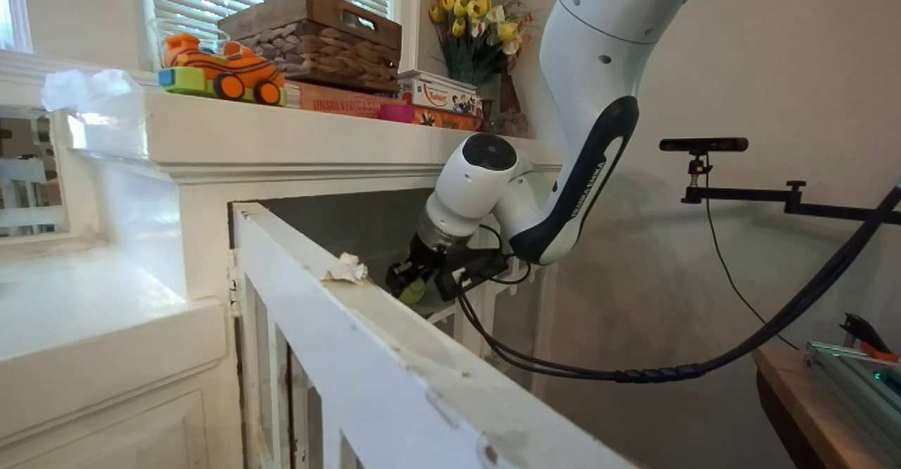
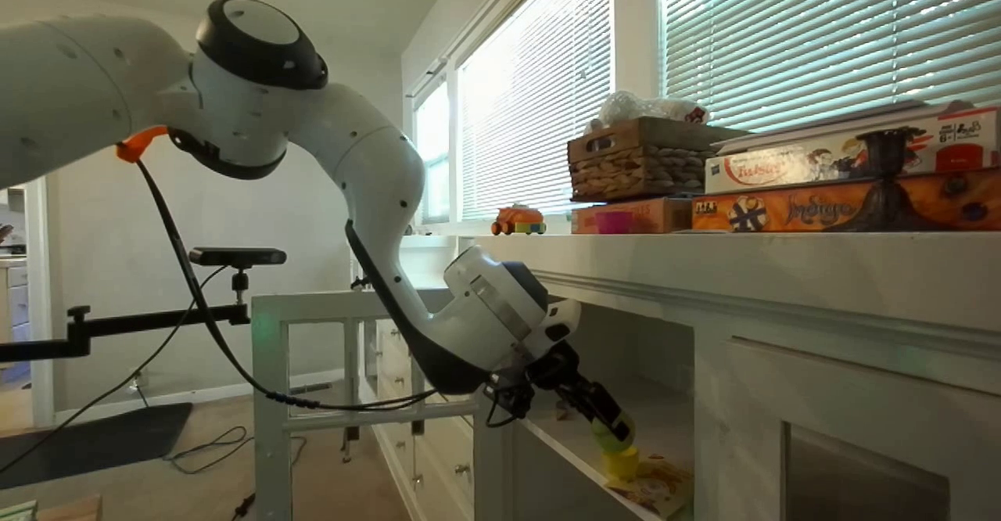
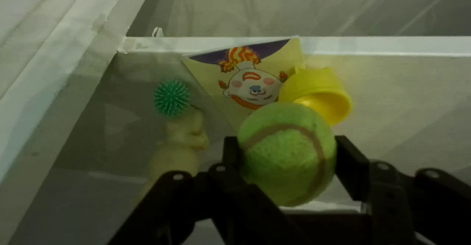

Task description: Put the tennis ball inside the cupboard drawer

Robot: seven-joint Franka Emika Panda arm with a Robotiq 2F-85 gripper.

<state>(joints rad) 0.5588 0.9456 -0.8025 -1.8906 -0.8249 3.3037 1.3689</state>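
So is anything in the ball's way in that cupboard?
Maybe: a yellow cup shows right under the tennis ball in an exterior view, so lowering could bump it, and a clown card lies nearby. Nothing visible blocks the cupboard opening.

The round, fuzzy yellow-green tennis ball bears a brownish curved stripe; the orange plastic toy truck, dark stripes.

Lower than fingers: yellow cup, cartoon card. Higher: wicker basket, orange toy truck, game boxes, flowers.
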